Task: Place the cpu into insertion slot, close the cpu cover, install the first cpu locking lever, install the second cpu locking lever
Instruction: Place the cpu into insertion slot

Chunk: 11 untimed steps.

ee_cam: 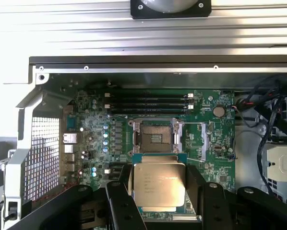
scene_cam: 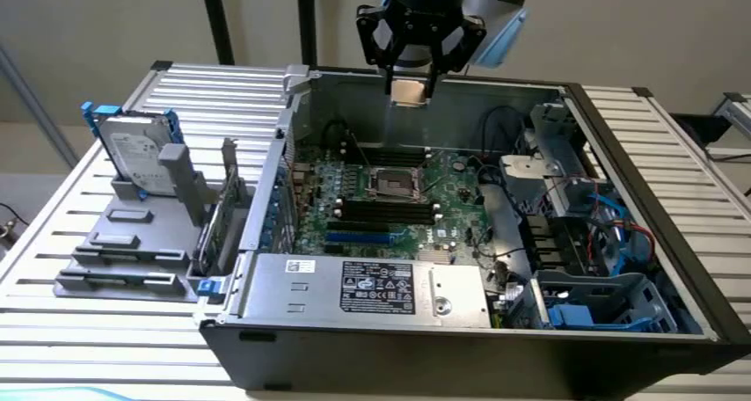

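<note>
A: Misalignment is my main worry. The gripper (scene_cam: 411,86) hangs at the top centre of the exterior view, above the motherboard in the open case (scene_cam: 657,243). Its fingers (ee_cam: 122,206) pinch the cpu (scene_cam: 409,91) by two opposite edges.

B: And the insertion slot (scene_cam: 395,183)?

A: Mid-frame in the exterior view, high on the green motherboard (scene_cam: 452,194), well below the chip. In the wrist view the socket looks bare and dark inside its grey rim. I cannot tell how the cpu cover stands.

B: So what could go wrong?

A: The chip could come down turned or off-centre. Then a corner would ride on the rim, and pressing it could damage the contacts in the socket.

B: What about the grip itself?

A: It is only an edge hold on a thin, smooth plate. A jolt could tilt the chip or let it slip, and it would fall among the memory slots (scene_cam: 382,212) beside the socket.

B: Anything in the way?

A: The case wall lies to the far side of the gripper and could be clipped.
</note>
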Motion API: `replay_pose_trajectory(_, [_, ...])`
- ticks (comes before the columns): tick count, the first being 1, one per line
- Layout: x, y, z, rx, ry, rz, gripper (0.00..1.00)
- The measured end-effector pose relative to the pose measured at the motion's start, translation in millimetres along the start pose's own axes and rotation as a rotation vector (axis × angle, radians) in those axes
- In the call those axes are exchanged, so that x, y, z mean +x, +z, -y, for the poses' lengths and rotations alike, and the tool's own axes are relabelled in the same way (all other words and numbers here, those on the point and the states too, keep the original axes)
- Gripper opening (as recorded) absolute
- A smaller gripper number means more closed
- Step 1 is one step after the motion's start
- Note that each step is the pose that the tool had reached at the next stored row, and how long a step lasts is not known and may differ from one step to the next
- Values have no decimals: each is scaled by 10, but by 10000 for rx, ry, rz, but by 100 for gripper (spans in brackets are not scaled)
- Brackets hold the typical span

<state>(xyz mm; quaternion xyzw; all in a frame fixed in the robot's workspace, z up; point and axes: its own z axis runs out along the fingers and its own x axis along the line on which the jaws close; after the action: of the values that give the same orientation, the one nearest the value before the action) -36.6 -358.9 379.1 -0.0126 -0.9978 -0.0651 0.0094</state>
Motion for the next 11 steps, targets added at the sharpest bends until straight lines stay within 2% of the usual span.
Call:
replay_pose_trajectory(5, [0, 1, 0, 2, -1, 0, 54])
replay_pose_trajectory(7, [0, 13, -13, 20, -2, 14, 54])
replay_pose_trajectory(9, [1, 36, -50, 84, -2, 26, 54])
replay_pose_trajectory(11, [1, 61, -94, 174, -2, 38, 54])
